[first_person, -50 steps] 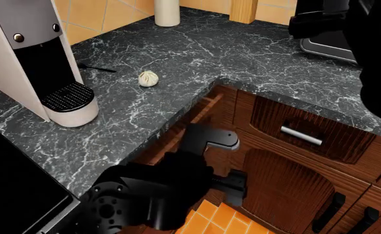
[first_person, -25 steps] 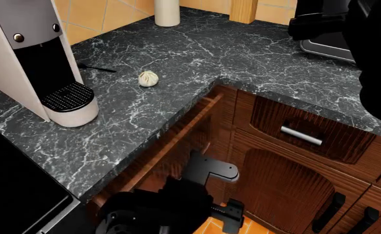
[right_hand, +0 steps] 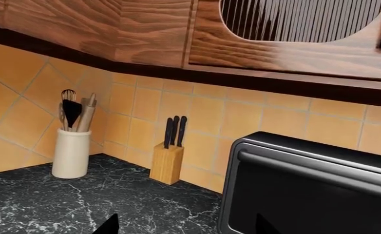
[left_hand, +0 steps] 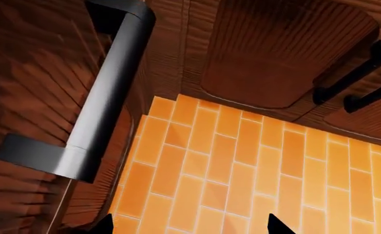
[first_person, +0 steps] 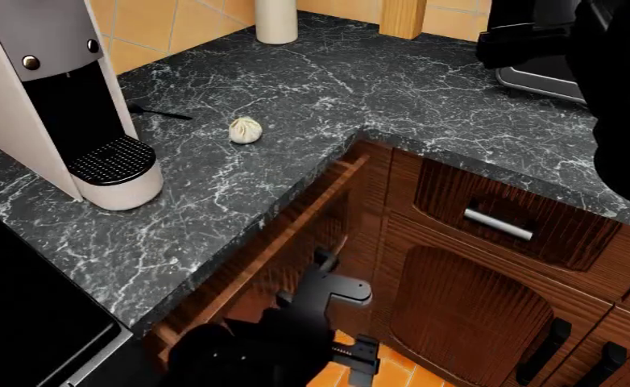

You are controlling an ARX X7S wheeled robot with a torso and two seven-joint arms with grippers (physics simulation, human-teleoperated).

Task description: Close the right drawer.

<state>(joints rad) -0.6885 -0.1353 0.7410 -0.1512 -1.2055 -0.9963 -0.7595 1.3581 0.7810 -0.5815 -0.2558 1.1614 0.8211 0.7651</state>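
The right drawer point(first_person: 277, 238) stands pulled out from under the black marble counter, its reddish-brown side rail running diagonally. In the left wrist view its ribbed dark-wood front point(left_hand: 28, 73) and grey metallic bar handle point(left_hand: 106, 92) fill one side. My left gripper point(left_hand: 189, 228) is open, low in front of the drawer, with only orange floor between its fingertips point(left_hand: 106, 226). The handle lies ahead and off to the side, apart from them. My right gripper point(right_hand: 185, 229) is open above the counter, holding nothing.
A coffee machine point(first_person: 68, 105) and a small white dumpling point(first_person: 245, 130) sit on the counter point(first_person: 401, 89). A smaller drawer with a silver handle point(first_person: 498, 224) and cabinet doors with black handles point(first_person: 540, 355) are at right. A toaster oven point(right_hand: 314, 185), knife block point(right_hand: 166, 163) and utensil crock point(right_hand: 70, 153) stand at the back.
My left arm has dropped lower and drawn back toward me, uncovering the drawer's side rail. The right arm has not moved.
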